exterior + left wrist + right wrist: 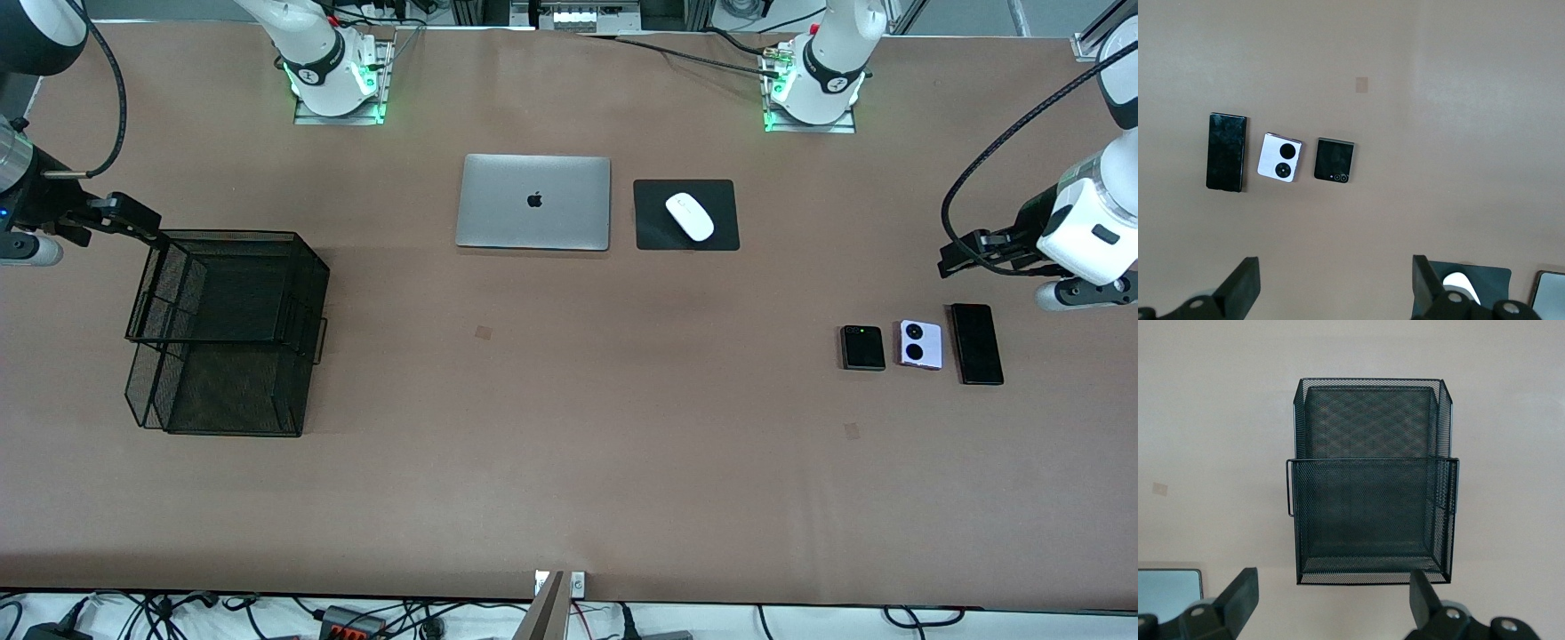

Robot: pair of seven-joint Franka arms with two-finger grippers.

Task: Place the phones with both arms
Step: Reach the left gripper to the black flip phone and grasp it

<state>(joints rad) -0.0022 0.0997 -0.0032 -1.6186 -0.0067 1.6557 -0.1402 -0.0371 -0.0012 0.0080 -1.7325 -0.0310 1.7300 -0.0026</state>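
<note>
Three phones lie in a row on the table near the left arm's end. The small black phone (862, 348) is closest to the middle of the table. The lilac phone (920, 344) with two black circles is just beside it. The long black phone (976, 343) is just beside that one, closest to the table's end. None of them touch.

The left gripper (965, 253) is up in the air over the table, near the long black phone. Its fingers (1241, 287) are spread wide and it holds nothing.

The right gripper (133, 222) is up over the edge of the wire basket (222, 333) at the right arm's end. Its fingers (1238, 593) are spread wide too, and it holds nothing.

A shut laptop (533, 202) lies in the middle, closer to the robots. Beside it a white mouse (690, 216) sits on a black pad (653, 231).
</note>
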